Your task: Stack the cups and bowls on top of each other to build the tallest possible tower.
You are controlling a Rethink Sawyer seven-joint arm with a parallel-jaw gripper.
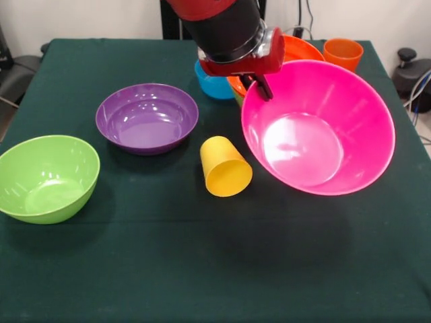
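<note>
Green tablecloth (202, 269): yellow cup (225, 167) on side, beside tilted pink bowl (337, 108).

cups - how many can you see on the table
2: a yellow cup lying on its side mid-table beside the pink bowl, and an orange cup upright at the far corner. Others may be hidden.

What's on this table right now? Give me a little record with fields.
surface: table with dark green cloth
pink bowl: tilted toward the camera, rim at the gripper
gripper state: fingers on the pink bowl's rim
yellow cup: on its side
purple bowl: upright, empty
green bowl: upright, empty
blue bowl: behind the arm
orange cup: far corner
</note>
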